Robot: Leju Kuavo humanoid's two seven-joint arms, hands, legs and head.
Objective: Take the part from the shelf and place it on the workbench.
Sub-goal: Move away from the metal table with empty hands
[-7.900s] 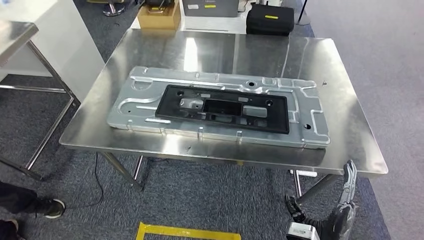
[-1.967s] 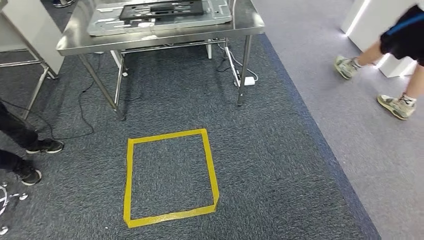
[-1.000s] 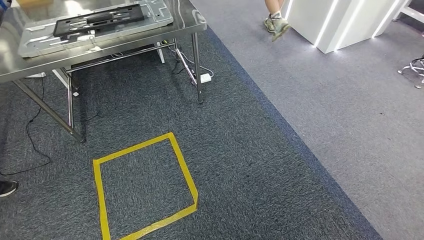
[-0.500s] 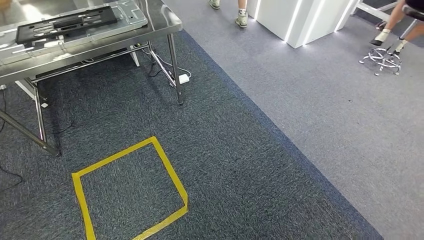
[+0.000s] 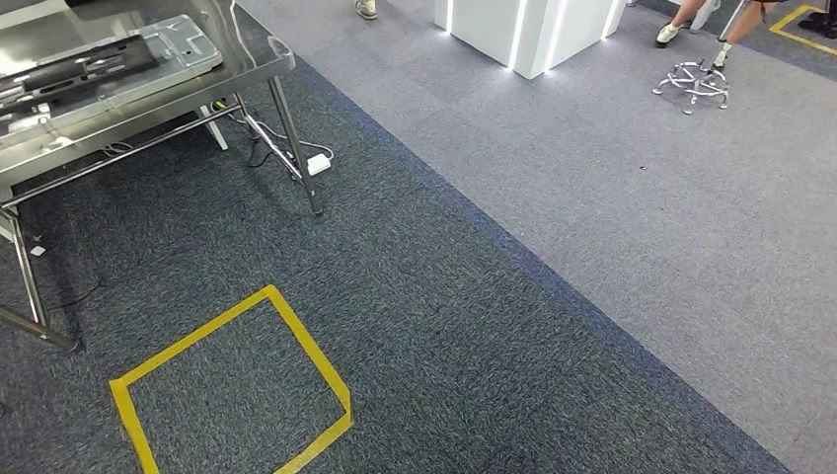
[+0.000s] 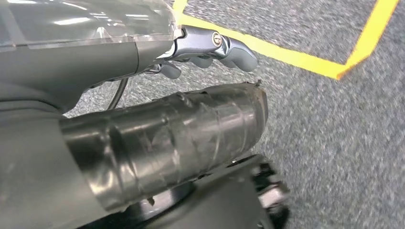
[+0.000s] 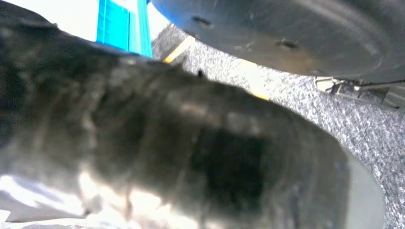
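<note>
Looks like a robot test hall or demo workshop, not a home. Hard-wearing carpet [image 5: 464, 326] in two greys across an open floor, with a yellow taped square [image 5: 232, 385] marking a standing spot, the same tape lying just beyond the left robot hand [image 6: 210, 47]. Steel-legged metal desk [image 5: 247, 69] carrying a stamped sheet-metal panel [image 5: 148, 54], cables and a power strip [image 5: 317, 164] beneath. White lit display plinth [image 5: 513, 30] and a stool base [image 5: 694, 79] further off.

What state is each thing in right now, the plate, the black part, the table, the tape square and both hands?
Plate: flat on the table.
Black part: on top of the plate.
Table: standing, loaded.
Tape square: stuck to the carpet.
Left hand: fingers open, holding nothing.
Right hand: blurred, unclear.
</note>
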